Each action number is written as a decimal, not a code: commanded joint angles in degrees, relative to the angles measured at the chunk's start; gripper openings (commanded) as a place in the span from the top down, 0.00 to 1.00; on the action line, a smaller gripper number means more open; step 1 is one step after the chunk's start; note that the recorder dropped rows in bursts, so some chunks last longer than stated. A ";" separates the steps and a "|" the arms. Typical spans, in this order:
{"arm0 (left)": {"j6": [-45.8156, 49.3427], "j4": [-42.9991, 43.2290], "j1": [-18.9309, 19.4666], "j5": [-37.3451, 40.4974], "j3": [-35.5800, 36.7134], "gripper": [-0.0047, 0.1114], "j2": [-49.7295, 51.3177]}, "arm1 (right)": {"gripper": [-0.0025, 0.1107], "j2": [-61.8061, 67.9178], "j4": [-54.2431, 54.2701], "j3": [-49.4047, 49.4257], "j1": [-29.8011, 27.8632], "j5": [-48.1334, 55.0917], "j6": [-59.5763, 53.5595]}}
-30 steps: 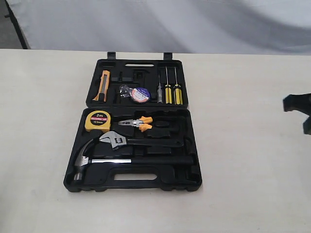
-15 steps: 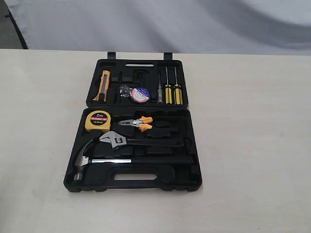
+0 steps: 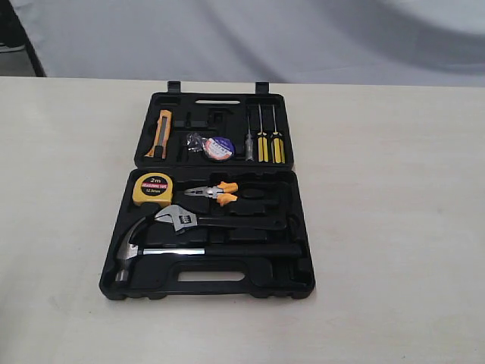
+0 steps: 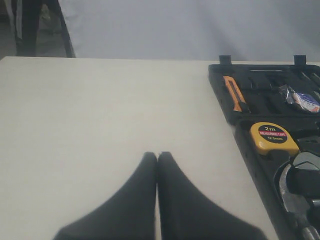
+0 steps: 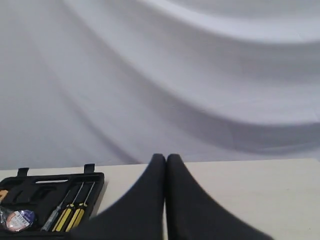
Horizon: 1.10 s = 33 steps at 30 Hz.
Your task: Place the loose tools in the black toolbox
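Observation:
The black toolbox (image 3: 301,227) lies open on the table, both halves flat. In its near half rest the claw hammer (image 3: 151,252) with its black handle and, just behind it, the adjustable wrench (image 3: 182,220). The tape roll (image 3: 219,148) with its coloured label sits in the far half. Neither gripper shows in the exterior view. My left gripper (image 4: 157,156) is shut and holds nothing, over bare table beside the toolbox (image 4: 250,145). My right gripper (image 5: 166,158) is also shut and empty, off to the side of the toolbox (image 5: 95,181).
Also in the case are a yellow tape measure (image 3: 151,189), orange-handled pliers (image 3: 216,192), an orange utility knife (image 3: 161,133) and yellow-handled screwdrivers (image 3: 270,144). A grey cloth backdrop (image 3: 303,38) hangs behind the table's far edge.
A dark gripper part at the right edge of the exterior view one second ago has left the picture. The tools and case have not moved.

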 commanded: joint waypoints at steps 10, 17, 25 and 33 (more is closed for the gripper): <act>-0.59 -0.78 0.19 -0.97 0.53 0.95 -0.46 | 0.98 -0.74 -0.86 14.45 -0.30 -0.67 0.25; -0.59 -0.78 0.19 -0.97 0.53 0.95 -0.46 | 0.98 -0.74 -0.59 14.45 -0.30 4.43 0.81; -0.59 -0.78 0.19 -0.97 0.53 0.95 -0.46 | 0.98 -0.74 -0.61 14.45 -0.30 4.27 0.95; -0.59 -0.78 0.19 -0.97 0.53 0.95 -0.46 | 0.98 -0.74 -0.61 14.45 -0.30 4.27 0.95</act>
